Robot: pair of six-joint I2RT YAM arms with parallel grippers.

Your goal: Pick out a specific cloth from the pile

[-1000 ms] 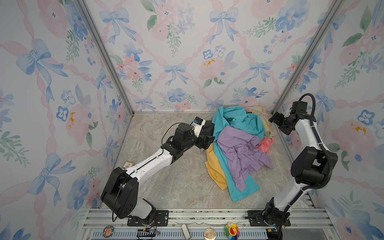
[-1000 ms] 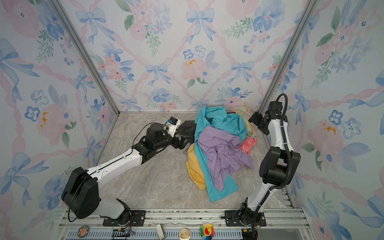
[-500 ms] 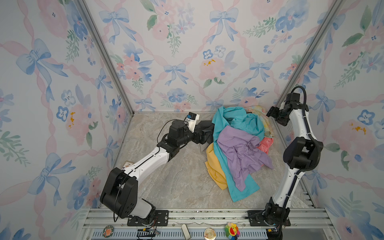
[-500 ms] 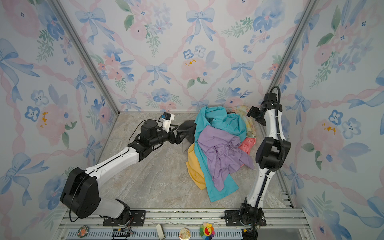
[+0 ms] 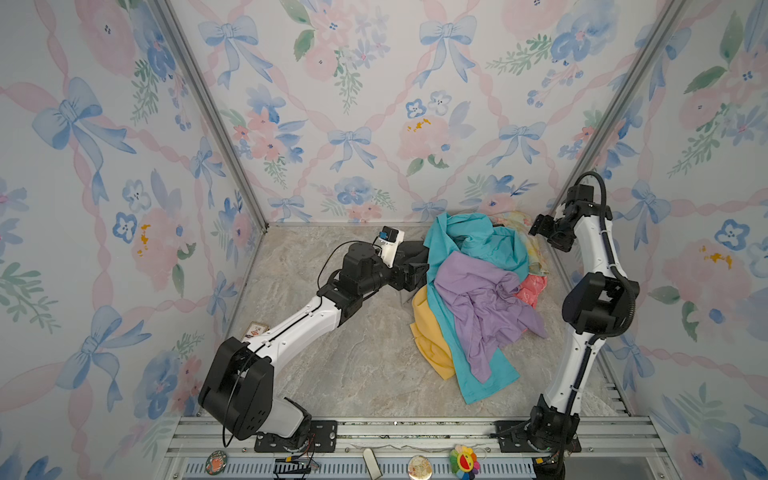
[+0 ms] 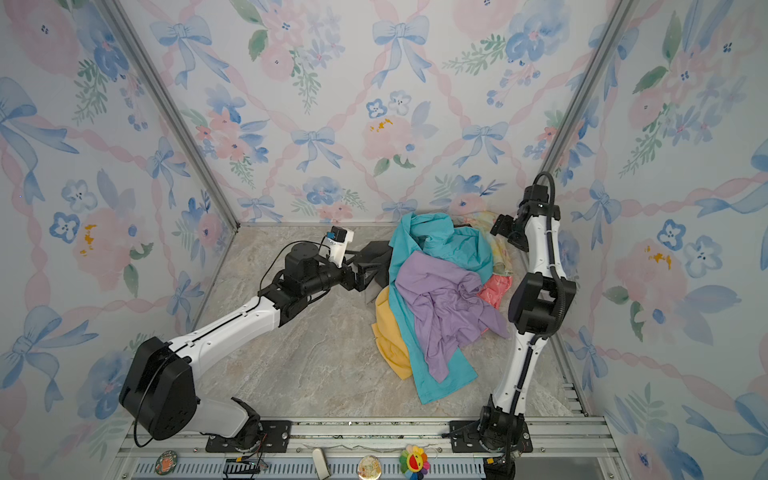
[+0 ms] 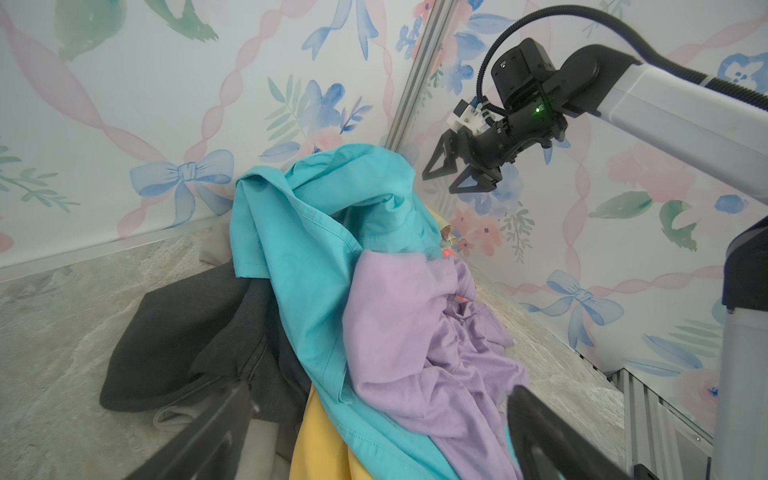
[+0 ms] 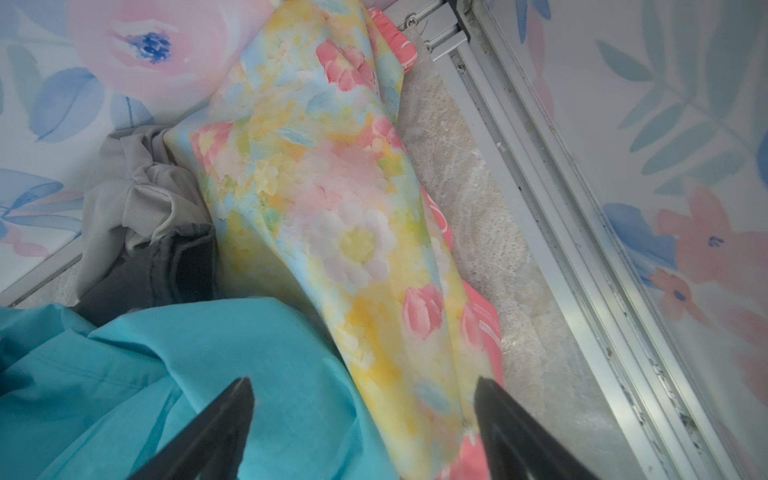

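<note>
The pile point(image 5: 469, 286) point(image 6: 436, 286) lies at the back right of the floor, with teal, lavender, mustard, dark grey and pale floral garments. Only a coral-pink patch of the cloth point(image 5: 532, 289) point(image 6: 494, 289) shows at the pile's right edge, under the floral cloth point(image 8: 332, 208). In the right wrist view the cloth point(image 8: 484, 328) is a thin strip. My left gripper point(image 5: 417, 270) point(image 7: 380, 390) is open at the pile's left side, over the dark grey garment point(image 7: 187, 332). My right gripper point(image 5: 536, 226) point(image 8: 361, 380) point(image 7: 446, 178) hangs open above the floral cloth and teal shirt point(image 8: 166, 374), holding nothing.
Floral-papered walls close in the back and both sides. An aluminium rail point(image 8: 540, 208) runs along the right wall beside the pile. A small card point(image 5: 254, 330) lies on the floor by the left wall. Bare marble floor point(image 5: 365, 365) stretches to the left of the pile.
My left gripper has barely moved, still at the pile's left edge. My right arm has folded up and back toward the rear right corner, its gripper now above the floral cloth.
</note>
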